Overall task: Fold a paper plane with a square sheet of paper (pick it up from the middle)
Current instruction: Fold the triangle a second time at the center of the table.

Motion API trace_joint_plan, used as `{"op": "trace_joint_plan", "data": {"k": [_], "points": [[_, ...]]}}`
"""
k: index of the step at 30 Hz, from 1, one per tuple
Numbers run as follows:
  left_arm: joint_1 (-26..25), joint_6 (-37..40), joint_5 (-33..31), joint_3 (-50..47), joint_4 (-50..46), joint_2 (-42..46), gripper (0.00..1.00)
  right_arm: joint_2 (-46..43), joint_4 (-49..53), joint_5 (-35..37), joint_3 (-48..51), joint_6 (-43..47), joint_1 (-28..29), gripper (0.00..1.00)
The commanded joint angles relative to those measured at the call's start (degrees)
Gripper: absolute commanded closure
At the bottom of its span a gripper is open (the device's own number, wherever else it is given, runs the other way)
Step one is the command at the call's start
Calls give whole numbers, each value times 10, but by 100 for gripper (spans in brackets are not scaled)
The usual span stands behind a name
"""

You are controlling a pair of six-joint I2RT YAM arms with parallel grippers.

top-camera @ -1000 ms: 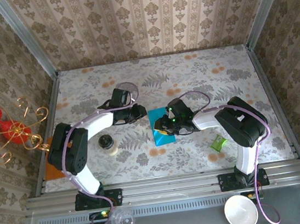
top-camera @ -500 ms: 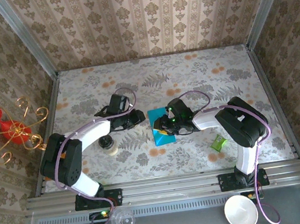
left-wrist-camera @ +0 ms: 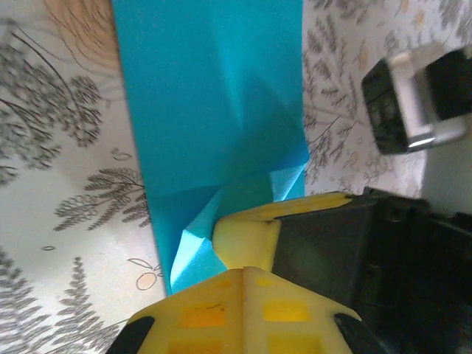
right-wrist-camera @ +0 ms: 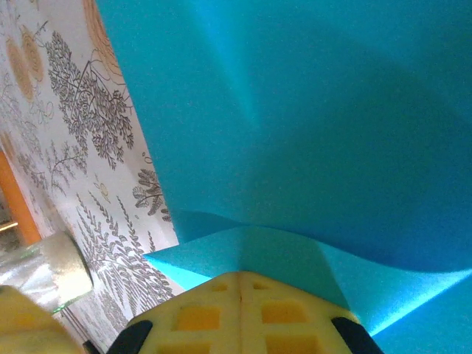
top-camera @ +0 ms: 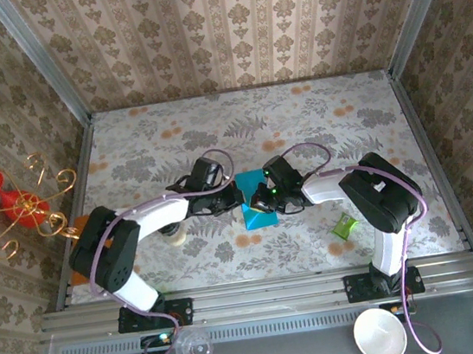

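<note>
The square sheet of paper (top-camera: 259, 211) lies partly folded on the flowered table, teal-blue, between the two grippers. In the right wrist view the paper (right-wrist-camera: 310, 118) rises in a ridge that ends at my right gripper (right-wrist-camera: 240, 274), whose yellow fingers are shut on it. My right gripper (top-camera: 261, 197) sits over the sheet's middle. My left gripper (top-camera: 236, 196) is at the sheet's left edge. In the left wrist view its fingers (left-wrist-camera: 244, 268) are pressed together, just short of a lifted paper flap (left-wrist-camera: 193, 251) and touching the right gripper's yellow finger (left-wrist-camera: 254, 230).
A small green crumpled wrapper (top-camera: 344, 226) lies to the right of the arms. A lidded jar (top-camera: 171, 232) stands half under the left arm, also in the right wrist view (right-wrist-camera: 44, 269). An orange mat (top-camera: 79, 223) is at the left table edge. A white bowl (top-camera: 379, 335) sits off the table.
My left gripper has swung right and nearer, from left of the sheet to its left edge beside the right gripper. The right gripper has stayed on the paper.
</note>
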State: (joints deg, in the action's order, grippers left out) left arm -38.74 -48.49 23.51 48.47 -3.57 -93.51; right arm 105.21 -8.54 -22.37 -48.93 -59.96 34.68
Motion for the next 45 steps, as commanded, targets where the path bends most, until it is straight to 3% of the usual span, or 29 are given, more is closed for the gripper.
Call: {"op": "trace_joint_plan", "data": {"k": [1, 22, 32, 45], "points": [[-5, -2, 8, 21, -3, -30, 100, 42, 112, 57, 13, 9, 3, 97], [-3, 19, -42, 62, -56, -107, 100, 30, 83, 51, 32, 1, 3, 99], [2, 24, -44, 42, -63, -113, 100, -82, 56, 34, 17, 61, -2, 96], [2, 31, -43, 44, -75, -115, 100, -17, 41, 47, 16, 62, -18, 97]]}}
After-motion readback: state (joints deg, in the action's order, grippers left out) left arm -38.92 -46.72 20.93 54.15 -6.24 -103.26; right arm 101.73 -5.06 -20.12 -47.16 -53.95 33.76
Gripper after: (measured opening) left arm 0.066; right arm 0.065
